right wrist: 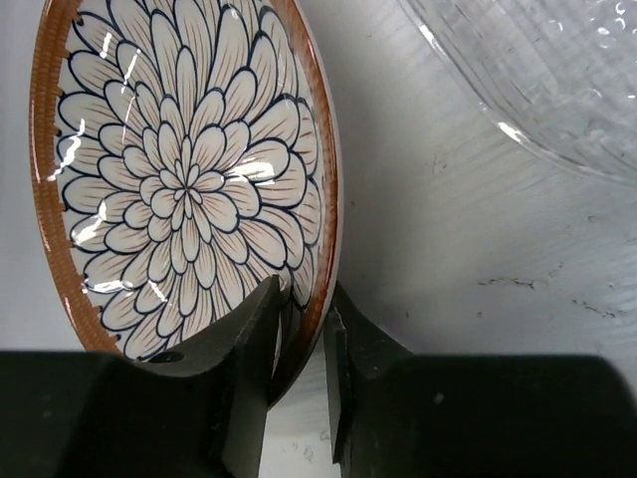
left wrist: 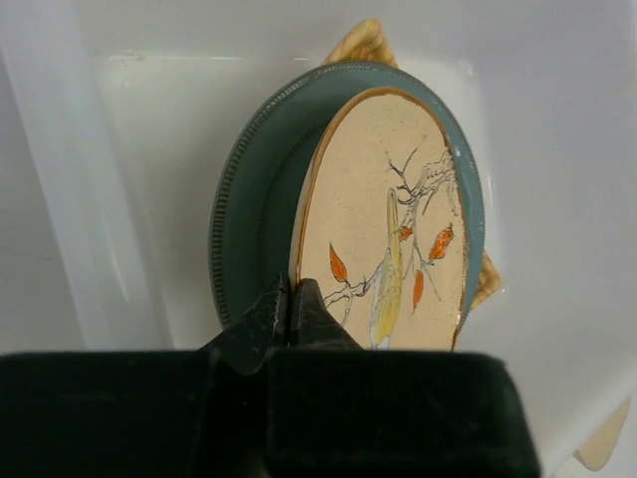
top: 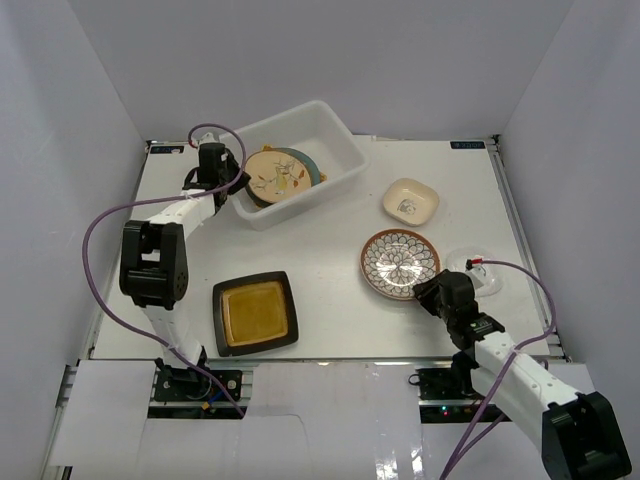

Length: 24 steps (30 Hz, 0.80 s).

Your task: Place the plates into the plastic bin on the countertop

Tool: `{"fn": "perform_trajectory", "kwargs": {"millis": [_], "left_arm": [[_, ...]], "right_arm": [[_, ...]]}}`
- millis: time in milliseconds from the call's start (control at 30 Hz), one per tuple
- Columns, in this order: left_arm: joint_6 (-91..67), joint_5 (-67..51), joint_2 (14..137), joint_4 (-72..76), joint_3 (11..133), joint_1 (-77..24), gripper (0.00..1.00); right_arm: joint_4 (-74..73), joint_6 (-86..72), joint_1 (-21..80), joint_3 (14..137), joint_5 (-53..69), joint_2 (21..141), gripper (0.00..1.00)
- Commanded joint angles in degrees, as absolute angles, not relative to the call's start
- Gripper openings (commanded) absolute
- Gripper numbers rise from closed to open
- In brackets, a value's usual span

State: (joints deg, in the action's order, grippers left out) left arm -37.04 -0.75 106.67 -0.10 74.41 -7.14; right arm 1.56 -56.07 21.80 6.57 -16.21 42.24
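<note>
The plastic bin (top: 340, 135) stands at the back left of the countertop (top: 330, 250). In it the cream floral plate (top: 275, 177) leans tilted on the blue-grey plate (top: 308, 165). My left gripper (top: 237, 180) is at the bin's left wall, shut on the cream plate's rim. The left wrist view shows this gripper (left wrist: 290, 299) pinching the cream plate (left wrist: 388, 219) over the blue-grey plate (left wrist: 259, 209), with the orange wedge (left wrist: 363, 42) peeking out behind. My right gripper (top: 428, 292) is shut on the near rim of the brown mandala plate (top: 398, 262). The right wrist view shows this gripper (right wrist: 302, 319) straddling the plate (right wrist: 179, 169).
The black square plate with the yellow centre (top: 255, 312) lies at the front left. The small cream square plate (top: 410, 201) lies behind the mandala plate. The small clear dish (top: 485, 270) sits just right of my right gripper and also shows in the right wrist view (right wrist: 557, 70).
</note>
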Motion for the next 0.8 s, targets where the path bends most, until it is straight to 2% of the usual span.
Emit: {"fn": "perform_trajectory", "kwargs": {"millis": [0, 33, 100, 133, 267, 300, 333, 433, 533, 667, 767], "left_arm": [[-37.3, -3.6, 103.4, 5.4, 78.8, -7.7, 0.00], [-37.4, -3.9, 103.4, 5.5, 78.5, -7.7, 0.12], [-36.8, -4.3, 103.5, 4.6, 78.7, -7.7, 0.32], [-36.6, -4.5, 103.4, 4.1, 78.8, -7.7, 0.52], [-35.9, -5.3, 100.3, 4.7, 77.9, -7.7, 0.90], [-35.8, -5.2, 98.8, 4.4, 77.9, -7.7, 0.95], [-35.7, -4.6, 98.0, 4.1, 77.8, -7.7, 0.98], [-35.7, -3.7, 94.4, 2.8, 77.3, -7.7, 0.98], [-36.9, -4.8, 90.5, 2.7, 75.2, -7.6, 0.98], [-38.6, -11.3, 78.2, 3.3, 69.5, -7.7, 0.98], [-39.1, -17.6, 65.9, 3.3, 60.6, -7.7, 0.98]], "right_arm": [[0.2, -56.3, 21.9, 6.8, -13.0, 39.0, 0.27], [-2.3, -55.9, 21.9, 7.4, -13.3, 37.7, 0.20], [-4.2, -54.2, 21.9, 8.5, -14.1, 33.7, 0.13], [-5.2, -53.6, 21.9, 9.9, -14.2, 32.2, 0.08], [-8.3, -50.1, 21.9, 14.6, -13.0, 24.4, 0.08], [-8.6, -49.3, 21.9, 16.0, -12.7, 23.8, 0.08], [-9.0, -47.7, 21.9, 17.5, -12.5, 23.4, 0.08], [-7.8, -45.2, 21.9, 24.0, -9.9, 24.7, 0.08], [-4.0, -42.5, 22.0, 31.3, -4.1, 30.6, 0.08], [5.4, -42.0, 22.1, 38.3, 2.2, 39.1, 0.08], [10.3, -40.3, 22.6, 44.9, 4.6, 51.2, 0.08]]}}
